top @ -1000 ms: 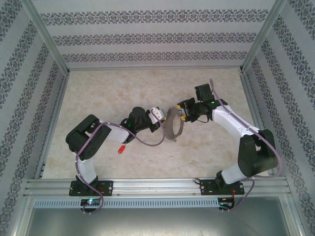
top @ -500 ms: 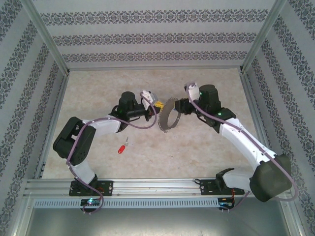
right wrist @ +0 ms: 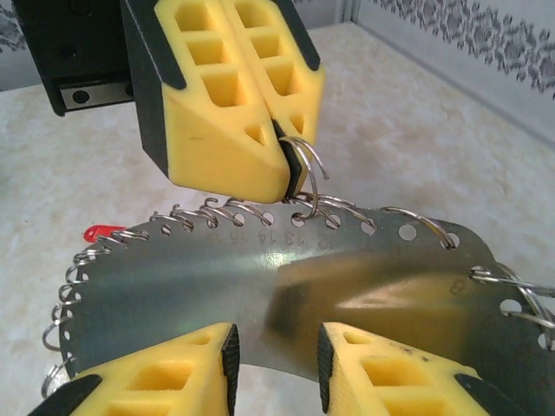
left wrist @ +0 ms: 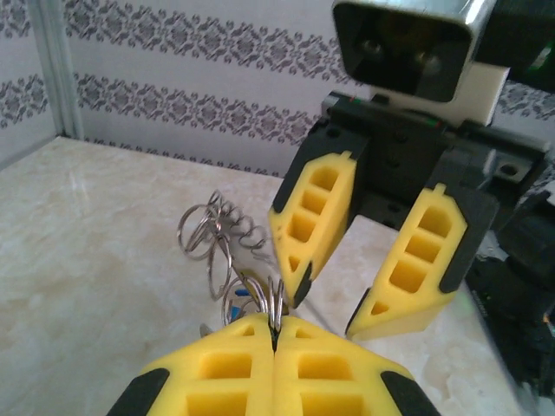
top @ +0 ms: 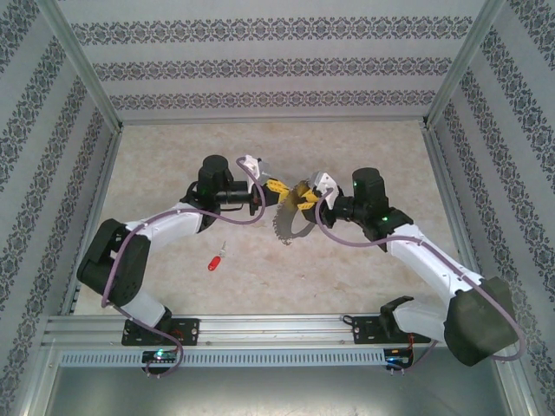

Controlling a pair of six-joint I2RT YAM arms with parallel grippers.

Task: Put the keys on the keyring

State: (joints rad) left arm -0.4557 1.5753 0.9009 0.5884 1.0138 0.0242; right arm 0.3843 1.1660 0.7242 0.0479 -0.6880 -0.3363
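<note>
The keyring [top: 285, 224] is a curved silvery metal band with numbered holes and small wire rings along its edge. It hangs above the table between both arms. My left gripper [top: 276, 186] is shut on one of its wire rings [left wrist: 276, 310], which also shows from the right wrist [right wrist: 305, 165]. My right gripper [right wrist: 276, 347] faces the band's flat side [right wrist: 260, 269]; its jaws stand apart with nothing pinched. A red key [top: 214, 260] lies on the table near the left arm. Blue bits [left wrist: 239, 292] show among the rings.
The marble-patterned table [top: 173, 165] is walled with patterned panels on three sides, with metal posts at the corners. An aluminium rail [top: 277, 328] runs along the near edge. Purple cables [top: 247, 221] loop off both arms near the grippers.
My left arm has risen, carrying the keyring. My right gripper has swung up to the keyring's face, and its jaws have narrowed. The red key stays put.
</note>
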